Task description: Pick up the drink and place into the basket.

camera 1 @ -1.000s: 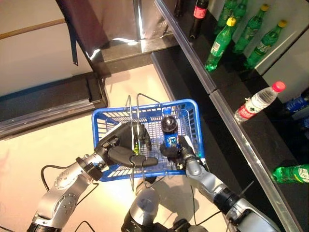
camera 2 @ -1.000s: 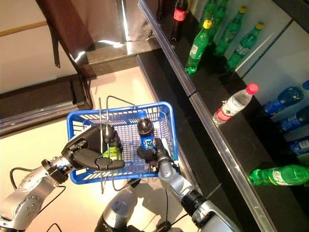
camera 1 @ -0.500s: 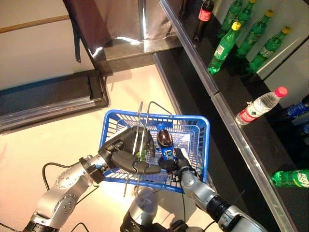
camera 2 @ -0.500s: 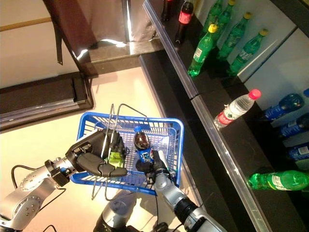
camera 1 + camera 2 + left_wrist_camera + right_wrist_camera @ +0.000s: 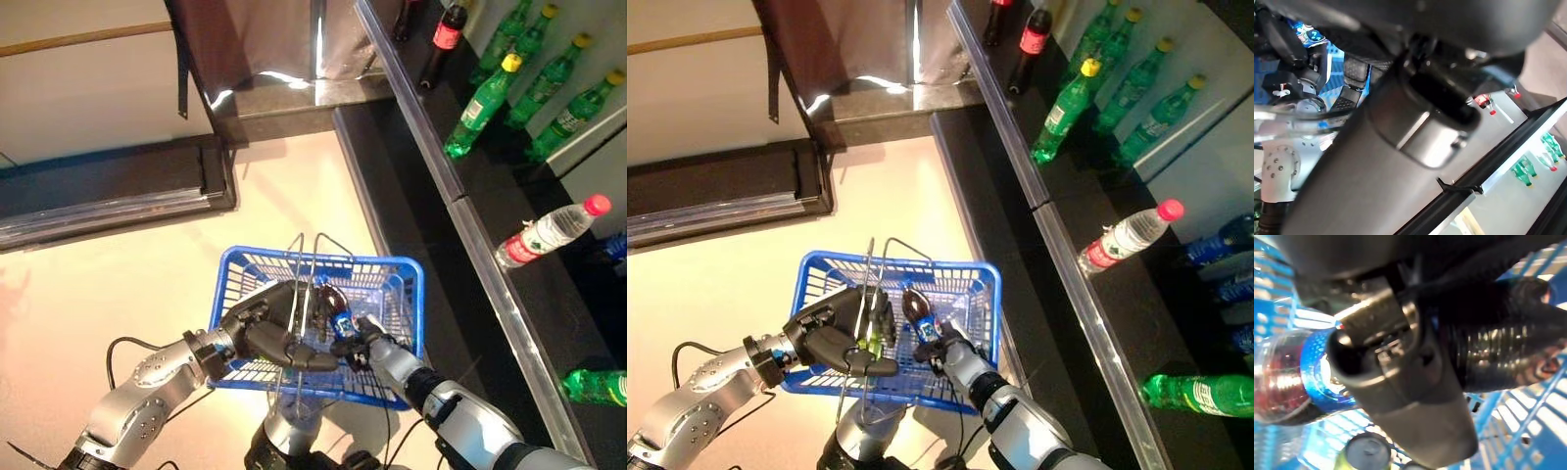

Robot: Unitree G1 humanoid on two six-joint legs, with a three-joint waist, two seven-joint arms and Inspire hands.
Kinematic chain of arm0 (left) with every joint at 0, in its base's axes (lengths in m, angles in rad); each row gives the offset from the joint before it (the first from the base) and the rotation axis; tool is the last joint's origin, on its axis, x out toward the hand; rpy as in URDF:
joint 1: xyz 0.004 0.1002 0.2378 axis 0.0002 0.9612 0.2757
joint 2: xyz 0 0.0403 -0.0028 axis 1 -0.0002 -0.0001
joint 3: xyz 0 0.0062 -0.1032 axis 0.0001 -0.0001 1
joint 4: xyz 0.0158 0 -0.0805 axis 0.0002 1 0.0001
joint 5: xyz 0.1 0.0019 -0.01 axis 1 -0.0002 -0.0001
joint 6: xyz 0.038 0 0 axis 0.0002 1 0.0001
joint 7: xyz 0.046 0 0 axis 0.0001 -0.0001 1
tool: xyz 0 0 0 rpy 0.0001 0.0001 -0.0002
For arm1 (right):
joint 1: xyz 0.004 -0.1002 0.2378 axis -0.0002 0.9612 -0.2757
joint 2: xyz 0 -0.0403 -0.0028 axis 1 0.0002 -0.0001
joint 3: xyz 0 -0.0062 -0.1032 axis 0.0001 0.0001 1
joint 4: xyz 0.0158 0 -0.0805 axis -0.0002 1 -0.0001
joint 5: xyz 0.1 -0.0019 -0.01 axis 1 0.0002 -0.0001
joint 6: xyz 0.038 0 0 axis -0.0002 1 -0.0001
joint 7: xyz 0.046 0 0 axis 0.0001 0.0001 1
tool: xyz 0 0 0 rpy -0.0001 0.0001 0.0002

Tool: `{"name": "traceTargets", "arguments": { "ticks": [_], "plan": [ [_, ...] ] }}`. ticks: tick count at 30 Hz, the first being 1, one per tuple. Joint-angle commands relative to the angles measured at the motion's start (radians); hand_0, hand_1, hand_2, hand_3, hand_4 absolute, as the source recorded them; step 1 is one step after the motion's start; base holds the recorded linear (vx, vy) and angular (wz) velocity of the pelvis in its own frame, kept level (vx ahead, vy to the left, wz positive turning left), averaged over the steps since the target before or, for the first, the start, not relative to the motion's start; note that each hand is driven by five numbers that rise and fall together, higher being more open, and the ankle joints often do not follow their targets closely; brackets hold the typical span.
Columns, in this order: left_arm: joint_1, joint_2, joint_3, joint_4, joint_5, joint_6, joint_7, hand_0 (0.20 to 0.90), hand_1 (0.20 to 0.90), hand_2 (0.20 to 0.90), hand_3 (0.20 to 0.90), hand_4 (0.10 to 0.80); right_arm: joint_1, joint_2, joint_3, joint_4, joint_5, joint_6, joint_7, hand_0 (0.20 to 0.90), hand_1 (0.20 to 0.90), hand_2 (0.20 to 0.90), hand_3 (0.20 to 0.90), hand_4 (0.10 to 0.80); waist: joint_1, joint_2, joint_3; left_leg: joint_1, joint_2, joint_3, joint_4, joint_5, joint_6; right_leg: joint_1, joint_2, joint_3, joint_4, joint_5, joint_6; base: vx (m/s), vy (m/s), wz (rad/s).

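Observation:
The blue basket (image 5: 412,296) is held up in front, over the pale floor. My left hand (image 5: 271,336) is shut on its thin wire handles (image 5: 299,284). My right hand (image 5: 368,345) reaches into the basket and is shut on a dark drink bottle with a blue label (image 5: 336,314), which tilts low inside the basket. The right wrist view shows the same bottle (image 5: 1297,378) against the blue mesh, with my hand curled round it. A green drink (image 5: 873,333) lies in the basket beside my left hand.
A dark shelf with a metal edge (image 5: 472,227) runs along the right. On it stand green bottles (image 5: 479,104) and a dark cola bottle (image 5: 443,35); a water bottle with a pink cap (image 5: 545,235) and a green bottle (image 5: 599,385) stand there too. A dark low platform (image 5: 108,191) lies at the far left.
The camera has shifted. My right hand has lowered the dark bottle from upright above the rim to tilted deep inside the basket. The left hand keeps its hold.

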Motion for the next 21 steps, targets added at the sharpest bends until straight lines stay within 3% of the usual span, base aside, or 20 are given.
{"name": "traceTargets", "arguments": {
  "ticks": [1,7,9,10,11,21],
  "plan": [
    [-0.281,-0.147,0.116,-0.357,-0.189,-0.255,-0.072,0.300,0.300,0.300,0.200,0.100,0.041,-0.023,0.054,0.115,0.026,0.142,0.029,0.309,0.309,0.309,0.211,0.111,0.003,0.007,-0.094,-0.035,-0.034,0.032,0.058,-0.010,0.080,0.010,0.070,-0.020,-0.079,0.140,-0.088,0.000,0.000,0.00],
    [-0.313,-0.140,0.109,-0.367,-0.194,-0.234,-0.030,0.300,0.300,0.300,0.200,0.100,0.034,-0.026,0.040,0.175,0.039,0.181,0.127,0.309,0.309,0.309,0.211,0.111,0.008,0.003,-0.084,-0.033,-0.031,0.028,0.054,-0.007,0.083,0.007,0.070,-0.025,-0.067,0.135,-0.093,0.005,0.001,0.00],
    [-0.317,-0.140,0.111,-0.369,-0.197,-0.228,-0.027,0.300,0.300,0.300,0.200,0.100,0.035,-0.031,0.037,0.184,0.034,0.164,0.147,0.559,0.559,0.559,0.502,0.402,0.010,0.002,-0.083,-0.031,-0.030,0.027,0.054,-0.006,0.082,0.008,0.070,-0.026,-0.064,0.134,-0.093,0.016,0.005,0.01],
    [-0.315,-0.142,0.114,-0.371,-0.196,-0.226,-0.027,0.300,0.300,0.300,0.200,0.100,0.037,-0.034,0.032,0.184,0.042,0.159,0.141,0.796,0.796,0.796,0.779,0.679,0.010,0.001,-0.081,-0.029,-0.029,0.027,0.053,-0.006,0.083,0.008,0.069,-0.027,-0.061,0.133,-0.094,0.000,0.000,0.00],
    [-0.315,-0.143,0.117,-0.371,-0.198,-0.225,-0.025,0.300,0.300,0.300,0.200,0.100,0.037,-0.036,0.028,0.183,0.049,0.152,0.136,0.900,0.900,0.900,0.900,0.800,0.009,0.001,-0.080,-0.028,-0.028,0.027,0.053,-0.006,0.083,0.009,0.069,-0.027,-0.060,0.134,-0.094,0.023,0.009,0.05],
    [-0.307,-0.129,0.144,-0.368,-0.221,-0.242,0.013,0.300,0.300,0.300,0.200,0.100,0.033,-0.069,-0.024,0.099,0.157,0.027,0.039,0.900,0.900,0.900,0.900,0.800,0.001,-0.010,-0.063,-0.020,-0.022,0.035,0.048,-0.005,0.088,0.009,0.071,-0.029,-0.054,0.141,-0.087,0.005,0.006,0.02]
  ]
}}
